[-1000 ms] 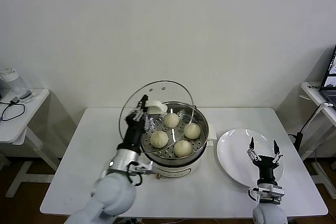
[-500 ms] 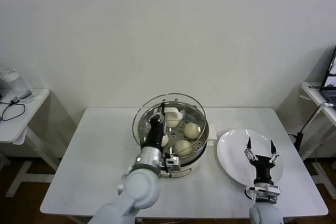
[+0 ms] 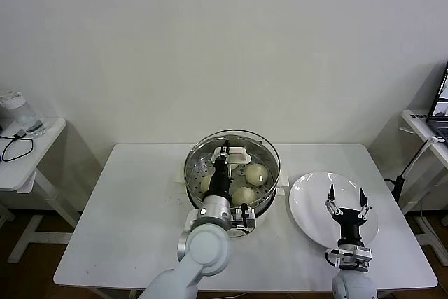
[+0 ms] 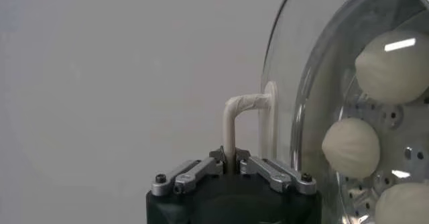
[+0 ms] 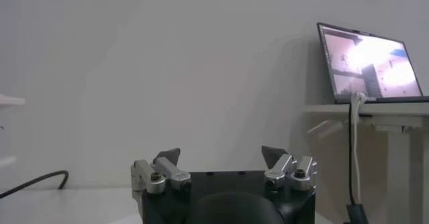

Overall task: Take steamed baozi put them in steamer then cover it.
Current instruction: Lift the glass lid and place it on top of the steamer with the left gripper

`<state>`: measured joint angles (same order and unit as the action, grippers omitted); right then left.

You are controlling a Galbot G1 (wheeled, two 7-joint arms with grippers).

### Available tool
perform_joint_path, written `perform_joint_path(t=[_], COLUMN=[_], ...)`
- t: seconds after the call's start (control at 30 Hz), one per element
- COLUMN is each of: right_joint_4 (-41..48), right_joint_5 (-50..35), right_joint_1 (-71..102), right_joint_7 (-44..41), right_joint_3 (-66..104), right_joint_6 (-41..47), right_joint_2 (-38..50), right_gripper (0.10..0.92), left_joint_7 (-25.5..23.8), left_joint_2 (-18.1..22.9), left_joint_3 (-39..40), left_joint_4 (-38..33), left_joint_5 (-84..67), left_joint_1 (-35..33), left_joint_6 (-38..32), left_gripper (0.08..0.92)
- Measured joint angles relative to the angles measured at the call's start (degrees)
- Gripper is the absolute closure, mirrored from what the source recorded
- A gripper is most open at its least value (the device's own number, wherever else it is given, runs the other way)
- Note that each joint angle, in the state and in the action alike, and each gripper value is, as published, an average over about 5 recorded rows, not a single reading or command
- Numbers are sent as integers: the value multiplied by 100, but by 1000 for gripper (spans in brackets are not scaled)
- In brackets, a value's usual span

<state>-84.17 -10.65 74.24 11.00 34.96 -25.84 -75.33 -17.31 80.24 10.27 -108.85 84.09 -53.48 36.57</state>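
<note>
Over the steamer (image 3: 232, 176), the glass lid (image 3: 232, 152) has swung from tilted beside the pot to nearly seated, left gripper (image 3: 225, 150) pinching its white handle (image 3: 238, 154); four steamed baozi (image 3: 255, 174) sit inside. Right gripper (image 3: 347, 202) hovers spread over the plate (image 3: 308, 208) beside the steamer.

A plain white wall (image 3: 224, 47) stands behind the white table (image 3: 126, 201); small side tables are at 9 o'clock (image 3: 21, 152) and 3 o'clock (image 3: 425, 127).

Three visible baozi (image 3: 255, 173) (others hidden), one steamer (image 3: 269, 188), one lid (image 3: 262, 146), one plate (image 3: 308, 201)
</note>
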Motion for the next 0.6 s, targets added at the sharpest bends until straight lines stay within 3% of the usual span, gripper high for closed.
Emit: perform_joint_path(t=[0.6], right_joint_4=[58], right_joint_5=[14], right_joint_1=[-17], right_joint_7=[-28], right_joint_3=[-16], right_joint_6=[-11], right_joint_2=[-20], right_gripper=[203], left_joint_7=[-124], left_joint_2=[352], left_joint_3=[27], left_joint_4=[392], left_joint_5=[641], left_joint_1=[-76], left_joint_6=[-33], left_gripper=[812])
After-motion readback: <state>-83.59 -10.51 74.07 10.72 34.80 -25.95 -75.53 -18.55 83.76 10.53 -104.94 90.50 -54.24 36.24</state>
